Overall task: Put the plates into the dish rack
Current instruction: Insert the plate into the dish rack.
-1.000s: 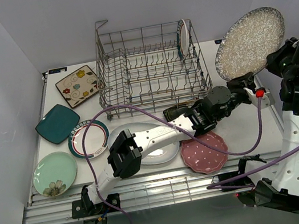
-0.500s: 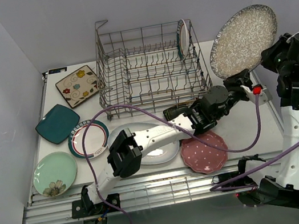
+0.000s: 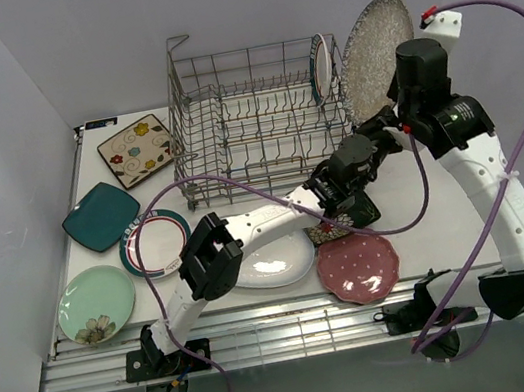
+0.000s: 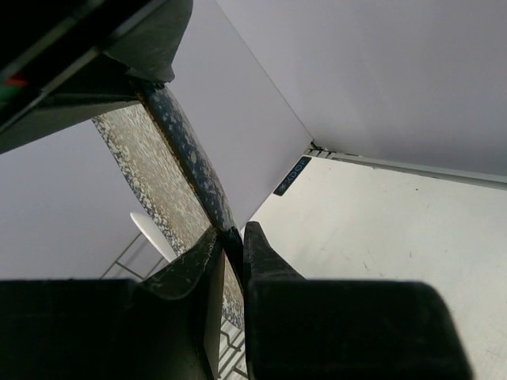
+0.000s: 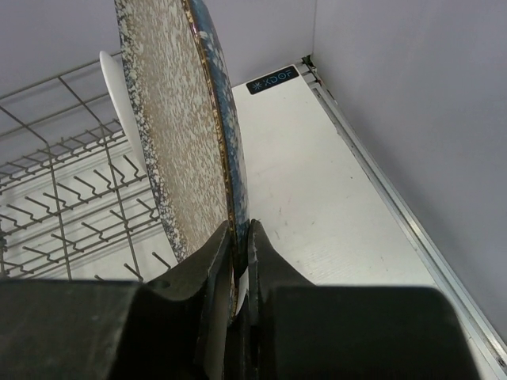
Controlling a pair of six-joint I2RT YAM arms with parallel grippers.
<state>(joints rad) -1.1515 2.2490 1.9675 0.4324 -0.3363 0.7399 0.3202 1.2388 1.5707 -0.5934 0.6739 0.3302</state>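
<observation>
Where the two arms meet, at the right end of the dish rack [image 3: 264, 119], one plate is held clear of the white table [image 3: 428, 217]. The rack is the largest item, a rectangular basket of grey metal wire with rows of upright tines and a tall wire loop at its back left corner.

Next in size is the speckled grey plate [image 3: 374, 52], which is round and glazed, with a mottled cream-grey face and a dark blue speckled rim. It stands on edge in the air just right of the rack, face towards it.

In front of the rack lie a glossy white oval plate [image 3: 273, 260], a pink dotted scalloped plate [image 3: 359, 267] and a black floral plate [image 3: 343, 224], the last mostly hidden under the left arm. Left of the rack lie a cream floral square plate [image 3: 137, 149], a teal square plate [image 3: 100, 216], a teal-rimmed round plate [image 3: 155, 242] and a pale green plate [image 3: 96, 302]. A small white plate [image 5: 119, 87] stands upright among the tines at the rack's right end.

The overhead view does not resolve the grips, but the wrist views do. The left gripper [image 4: 230, 237] is clamped on the speckled plate's rim, and the right gripper [image 5: 240, 237] is clamped on the same rim. Both wrist views show the plate's face close beside the rack's end wires; contact cannot be determined.
</observation>
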